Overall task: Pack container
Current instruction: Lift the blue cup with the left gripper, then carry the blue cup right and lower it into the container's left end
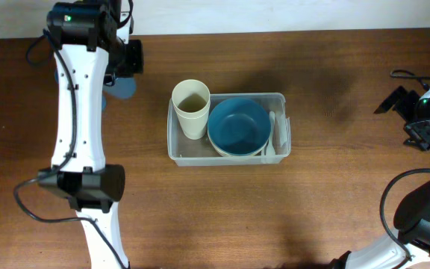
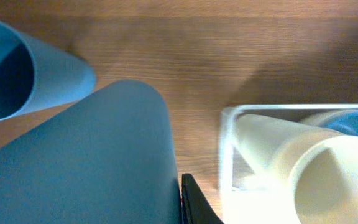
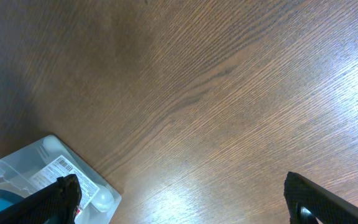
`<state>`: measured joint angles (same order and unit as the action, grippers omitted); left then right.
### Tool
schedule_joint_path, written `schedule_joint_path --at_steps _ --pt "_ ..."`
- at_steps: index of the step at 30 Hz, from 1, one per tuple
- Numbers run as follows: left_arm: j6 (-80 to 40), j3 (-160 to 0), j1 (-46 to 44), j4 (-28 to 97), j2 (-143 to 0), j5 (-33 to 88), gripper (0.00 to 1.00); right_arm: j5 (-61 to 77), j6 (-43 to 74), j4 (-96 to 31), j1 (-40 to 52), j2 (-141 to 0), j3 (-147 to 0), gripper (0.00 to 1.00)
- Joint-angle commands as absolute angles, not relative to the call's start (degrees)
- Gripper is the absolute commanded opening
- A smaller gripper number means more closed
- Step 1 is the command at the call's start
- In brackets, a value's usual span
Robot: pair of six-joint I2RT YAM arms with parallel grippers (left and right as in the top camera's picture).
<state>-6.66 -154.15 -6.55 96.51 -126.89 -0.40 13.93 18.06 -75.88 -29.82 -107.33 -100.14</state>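
The left gripper (image 1: 128, 69) seems clamped on a blue cup (image 2: 86, 162). One dark finger (image 2: 196, 205) lies against the cup's right side, the other is hidden behind it, and the cup fills the space between the jaws. The container (image 1: 172, 138) sits just to the right of these jaws and a little back toward the arm's base. Its long axis runs away from them, across the table (image 3: 229, 93) toward the right arm. The left arm is much the nearer one. The right gripper (image 3: 185, 199) hangs well off the container's far end, its jaws spread wide and empty, with only a container corner at the edge of its view. The end of the container nearest the left jaws holds an upright cream cup (image 1: 191, 108). Beyond it a blue bowl (image 1: 237, 125) takes up most of the floor, and something white (image 1: 273, 133), perhaps a spoon, lies at the far end. Little floor is free, so the cream cup's open mouth looks the likeliest place for the held cup. That cup's rim and the near wall are what the held cup must clear. Another blue cup (image 2: 17, 68) stands on the far side of the jaws from the container, out of the way.
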Motion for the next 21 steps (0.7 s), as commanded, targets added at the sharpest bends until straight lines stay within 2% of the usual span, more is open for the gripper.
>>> schedule_joint_path --at_steps 1,11,21 --pt "-6.11 -154.89 -8.82 96.71 -120.95 3.29 0.02 13.19 18.52 -75.85 -29.98 -106.28 -100.68 0.99" --pt "-3.38 -142.91 -17.72 96.71 -106.34 0.51 0.02 13.19 18.52 -75.88 -29.98 -106.28 -100.68 0.99" --pt "-3.42 -118.72 -18.76 96.62 -93.56 -1.23 0.01 13.19 18.52 -75.85 -29.98 -106.28 -100.68 0.99"
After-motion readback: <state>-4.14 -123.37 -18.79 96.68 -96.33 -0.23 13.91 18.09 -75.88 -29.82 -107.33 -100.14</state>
